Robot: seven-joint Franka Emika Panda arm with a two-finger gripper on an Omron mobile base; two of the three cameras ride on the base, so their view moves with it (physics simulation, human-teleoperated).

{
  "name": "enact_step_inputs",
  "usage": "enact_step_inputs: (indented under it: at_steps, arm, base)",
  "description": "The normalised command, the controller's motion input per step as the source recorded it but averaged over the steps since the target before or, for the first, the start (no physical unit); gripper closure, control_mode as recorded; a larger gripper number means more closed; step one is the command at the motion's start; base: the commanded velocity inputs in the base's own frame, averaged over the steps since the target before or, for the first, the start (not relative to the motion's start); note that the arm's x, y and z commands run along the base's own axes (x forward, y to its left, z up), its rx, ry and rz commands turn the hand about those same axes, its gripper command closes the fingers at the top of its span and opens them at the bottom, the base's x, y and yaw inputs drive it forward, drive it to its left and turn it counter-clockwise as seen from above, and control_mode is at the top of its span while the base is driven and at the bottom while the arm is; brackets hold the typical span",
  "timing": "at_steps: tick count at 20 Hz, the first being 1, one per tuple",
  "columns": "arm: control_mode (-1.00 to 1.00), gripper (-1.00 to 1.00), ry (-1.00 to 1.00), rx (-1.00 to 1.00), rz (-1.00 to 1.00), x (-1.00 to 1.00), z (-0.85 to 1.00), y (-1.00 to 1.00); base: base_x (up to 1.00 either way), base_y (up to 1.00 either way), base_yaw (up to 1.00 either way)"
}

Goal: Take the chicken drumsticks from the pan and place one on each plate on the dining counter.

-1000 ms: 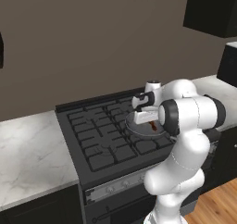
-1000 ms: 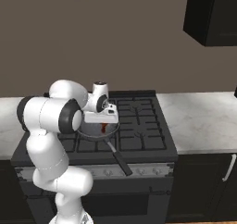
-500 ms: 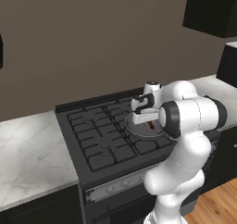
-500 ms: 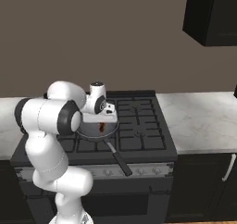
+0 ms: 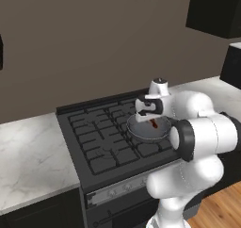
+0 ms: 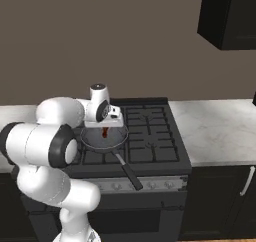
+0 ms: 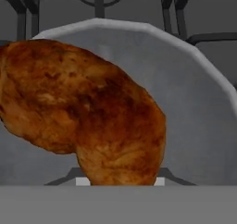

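Left base view, going left to right: marble bench (image 5: 28, 151), then the black stove (image 5: 101, 137), then the pan (image 5: 141, 130) on the middle burners, then my white arm. My tool (image 5: 150, 121) points down into the pan with a dark reddish-brown drumstick (image 5: 152, 124) at its tips. Right base view: arm on the left, tool (image 6: 104, 131) over the pan (image 6: 102, 141), the reddish drumstick (image 6: 104, 133) hanging just under the fingers, the pan's long dark handle (image 6: 127, 171) running toward the stove front, more marble bench (image 6: 220, 131) to the right. Hand view: drumstick (image 7: 83, 112) is right up against the camera, grey pan floor (image 7: 194, 126) behind it, stove grates past the rim.

Tool looks clamped on the reddish drumstick, jaws partly together around it; the fingertips themselves are hidden behind the meat. Whether it is clear of the pan floor I can't tell. Second, lighter drumstick not made out here.

Handling, my judgement: light, firm but slightly yielding meat, glazed skin probably slippery, uneven tapered shape, so it may pivot in a two-finger pinch. Best hold is across the thick meaty middle, not the narrow bone end. Not fragile. Lift straight up to clear the pan rim.
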Motion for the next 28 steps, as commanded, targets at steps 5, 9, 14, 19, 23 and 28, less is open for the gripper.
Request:
enact_step_inputs:
  at_steps: [5,9,14,19,23,28]
  arm:
    - [-1.00,1.00,-0.18,0.07,0.00,-0.71,0.48,-0.01]
    - [-1.00,1.00,0.00,0.04,0.00,-0.62,0.63,-0.06]
    - [-1.00,1.00,0.00,0.00,0.00,-0.69,0.47,0.00]
    - [-1.00,1.00,0.00,0.00,0.00,-0.59,0.38,-0.01]
    - [-1.00,1.00,-0.09,0.00,0.03,-0.28,0.01,-0.03]
    - [1.00,1.00,0.00,0.00,0.00,0.00,0.00,0.00]
  base:
    - [0.00,0.00,0.00]
    - [0.00,0.00,0.00]
    - [0.00,0.00,0.00]
    - [0.00,0.00,0.00]
    - [0.00,0.00,0.00]
    - [-0.33,-0.03,0.01]
